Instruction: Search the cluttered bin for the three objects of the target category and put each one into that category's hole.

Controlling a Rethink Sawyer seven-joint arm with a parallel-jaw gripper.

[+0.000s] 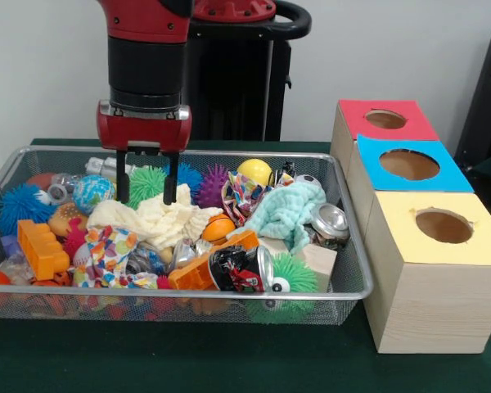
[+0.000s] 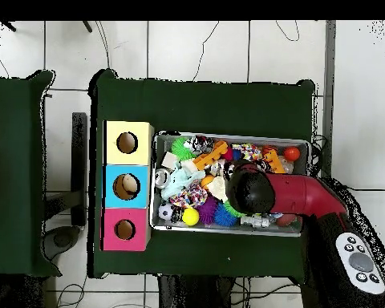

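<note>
**Gripper poised over the cloths in the cluttered bin**

The gripper point(image 1: 147, 184) hangs straight down into the wire bin point(image 1: 344, 246), its two black fingers spread apart and holding nothing. The tips straddle a green spiky ball point(image 1: 146, 182) and sit just above the cream cloth point(image 1: 159, 219), left of centre towards the far side. That stance suggests a pick among the soft items is being lined up, though the target category cannot be told.

The cream cloth lies crumpled with its long axis running left to right; a mint cloth point(image 1: 288, 211) sprawls to its right, trailing towards the near right.

The three boxes stand just right of the bin, holes facing up for dropping from above: red box point(image 1: 386, 119) farthest, blue box point(image 1: 409, 164) between, yellow box point(image 1: 443, 225) nearest.
</note>
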